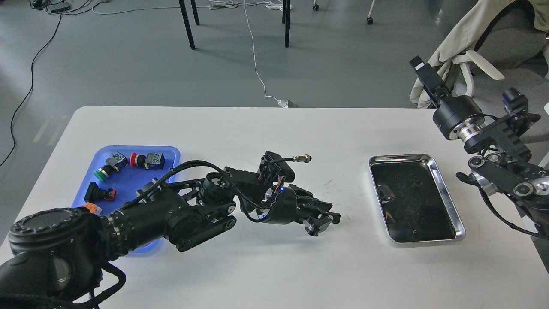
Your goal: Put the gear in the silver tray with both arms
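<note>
My left gripper (322, 219) hangs low over the middle of the white table, pointing right, left of the silver tray (401, 158). Its fingers are partly open around a small part at the tips, the gear (310, 223), mostly hidden by them. The silver tray lies at the right of the table with nothing in it but dark reflections. My right gripper (422, 73) is raised beyond the table's back right corner, pointing up and away. It is seen dark and narrow, so its fingers cannot be told apart.
A blue plastic tray (128, 178) at the left holds a green push button (102, 172), a red one (136, 159) and other switch parts. My left arm covers its front part. A chair with a beige cloth (454, 47) stands behind the right arm.
</note>
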{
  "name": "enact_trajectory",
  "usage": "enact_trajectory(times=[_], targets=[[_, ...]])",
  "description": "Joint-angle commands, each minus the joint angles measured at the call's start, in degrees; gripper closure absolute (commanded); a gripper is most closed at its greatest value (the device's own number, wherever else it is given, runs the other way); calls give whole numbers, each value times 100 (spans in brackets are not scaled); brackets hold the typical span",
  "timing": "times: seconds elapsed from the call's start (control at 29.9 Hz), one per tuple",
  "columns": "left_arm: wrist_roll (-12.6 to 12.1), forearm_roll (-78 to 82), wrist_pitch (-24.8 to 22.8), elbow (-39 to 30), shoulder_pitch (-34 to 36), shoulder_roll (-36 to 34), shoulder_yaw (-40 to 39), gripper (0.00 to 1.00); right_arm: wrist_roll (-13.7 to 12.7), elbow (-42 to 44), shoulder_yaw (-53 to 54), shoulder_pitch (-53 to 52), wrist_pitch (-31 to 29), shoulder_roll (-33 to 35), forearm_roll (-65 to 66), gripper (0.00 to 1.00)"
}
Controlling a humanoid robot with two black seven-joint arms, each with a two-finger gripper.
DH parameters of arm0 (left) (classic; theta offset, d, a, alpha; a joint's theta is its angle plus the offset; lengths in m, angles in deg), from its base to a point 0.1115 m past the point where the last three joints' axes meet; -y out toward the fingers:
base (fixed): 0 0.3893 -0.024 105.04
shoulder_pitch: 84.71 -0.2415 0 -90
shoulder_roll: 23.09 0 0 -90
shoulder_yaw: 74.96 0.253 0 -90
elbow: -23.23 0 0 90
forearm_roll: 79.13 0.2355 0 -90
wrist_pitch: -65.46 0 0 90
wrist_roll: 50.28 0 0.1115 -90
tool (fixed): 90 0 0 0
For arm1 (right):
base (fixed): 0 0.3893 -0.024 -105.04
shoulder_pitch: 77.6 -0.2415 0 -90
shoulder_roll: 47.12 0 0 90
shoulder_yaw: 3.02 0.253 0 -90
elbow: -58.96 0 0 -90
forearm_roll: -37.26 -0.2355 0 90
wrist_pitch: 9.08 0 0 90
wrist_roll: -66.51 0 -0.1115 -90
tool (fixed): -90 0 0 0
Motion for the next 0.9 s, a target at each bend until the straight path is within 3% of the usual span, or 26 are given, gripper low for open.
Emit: enact_trajectory(times=[0.0, 0.33, 0.47, 0.67, 0.87], targets=[[0, -203, 20, 0, 16, 0, -269, 52, -54, -9, -65, -30, -77, 26, -11, 19], [0, -976, 11, 9, 209, 0, -1078, 25, -63, -228, -900, -443, -393, 359, -20, 19], [0, -1371, 20, 18, 376, 0, -1350, 23, -98, -465, -1049, -627, -885, 605, -2, 19], [0, -2144, 11, 44, 490, -842, -1992, 21, -186, -755, -1900, -1233, -1237, 878, 7, 19], [0, -3128, 28, 70, 499, -1774, -2080, 19, -221, -1405, -2709, -1874, -1800, 1229, 86, 19]])
